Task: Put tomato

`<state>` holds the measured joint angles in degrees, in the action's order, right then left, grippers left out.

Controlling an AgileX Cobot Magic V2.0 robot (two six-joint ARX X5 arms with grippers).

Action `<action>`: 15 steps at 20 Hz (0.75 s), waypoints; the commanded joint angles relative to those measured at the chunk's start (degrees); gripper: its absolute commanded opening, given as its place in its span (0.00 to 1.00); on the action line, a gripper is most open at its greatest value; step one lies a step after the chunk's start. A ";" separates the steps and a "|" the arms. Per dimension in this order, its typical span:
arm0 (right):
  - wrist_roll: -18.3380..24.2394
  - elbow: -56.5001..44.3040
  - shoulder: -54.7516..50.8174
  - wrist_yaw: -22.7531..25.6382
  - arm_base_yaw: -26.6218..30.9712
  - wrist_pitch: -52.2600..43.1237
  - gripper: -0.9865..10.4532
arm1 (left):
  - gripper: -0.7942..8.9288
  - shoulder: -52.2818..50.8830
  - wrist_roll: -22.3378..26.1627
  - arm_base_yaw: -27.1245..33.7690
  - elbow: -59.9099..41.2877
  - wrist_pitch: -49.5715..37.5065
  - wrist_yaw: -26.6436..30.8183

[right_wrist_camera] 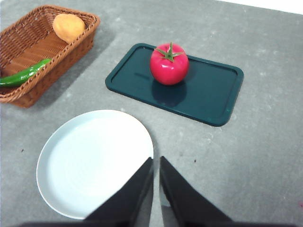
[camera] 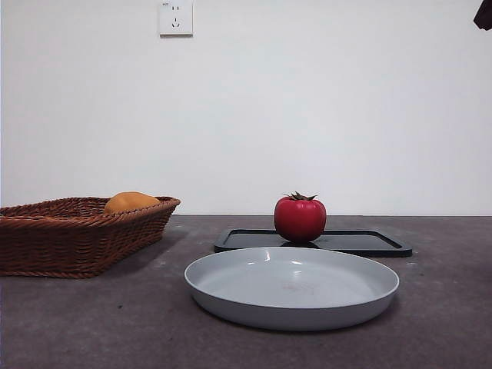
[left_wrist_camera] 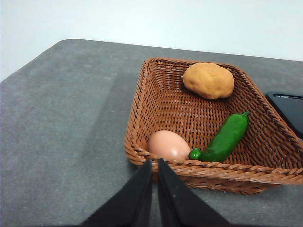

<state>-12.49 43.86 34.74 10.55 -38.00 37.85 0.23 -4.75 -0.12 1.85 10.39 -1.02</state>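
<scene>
The glossy red tomato [camera: 300,217] with a green stem stands upright on a dark rectangular tray [camera: 369,244]; it also shows in the right wrist view [right_wrist_camera: 169,64] on the tray [right_wrist_camera: 213,94]. A pale grey plate [camera: 292,288] lies in front of the tray, bare, and shows in the right wrist view [right_wrist_camera: 94,161]. My right gripper [right_wrist_camera: 156,163] is shut and empty, held above the table beside the plate's edge, well short of the tomato. My left gripper [left_wrist_camera: 155,165] is shut and empty, just outside the near rim of the wicker basket [left_wrist_camera: 142,118].
The brown wicker basket [camera: 46,238] stands at the left and holds an orange rounded fruit [left_wrist_camera: 208,80], a green pepper [left_wrist_camera: 225,139] and a pale egg [left_wrist_camera: 168,145]. A black arm tip [camera: 483,14] shows at the top right corner. A wall socket [camera: 175,17] is behind.
</scene>
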 commanded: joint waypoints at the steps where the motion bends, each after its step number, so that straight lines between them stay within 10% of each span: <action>1: -0.57 0.39 0.28 0.04 -0.55 -1.01 0.10 | 0.10 -0.07 1.05 0.11 -1.18 0.52 0.15; 15: -0.57 0.39 0.28 0.04 -0.55 -1.86 0.10 | 0.10 -0.07 1.05 0.11 -1.18 0.39 0.15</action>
<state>-12.49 43.86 34.74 10.55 -38.00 36.62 0.23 -4.34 -0.12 1.85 10.39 -1.02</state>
